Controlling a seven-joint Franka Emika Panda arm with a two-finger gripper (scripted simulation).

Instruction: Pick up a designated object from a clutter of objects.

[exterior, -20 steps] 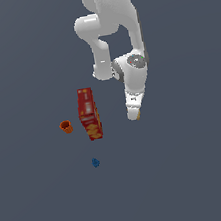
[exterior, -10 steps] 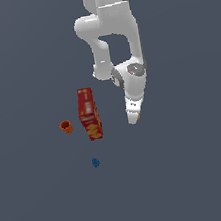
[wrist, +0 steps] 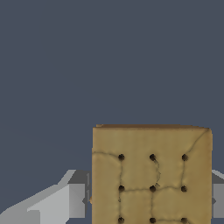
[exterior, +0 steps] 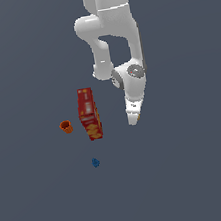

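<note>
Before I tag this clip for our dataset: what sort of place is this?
Likely a simulated test scene, not a real room: a featureless grey floor, a white arm whose gripper is at a tan block, and a red box beside an orange cup.

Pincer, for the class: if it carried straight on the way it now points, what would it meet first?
The pincer points downward. In the wrist view the tan block sits between its fingers, so that comes first, probably. It looks near the floor, but depth is unclear.
</note>
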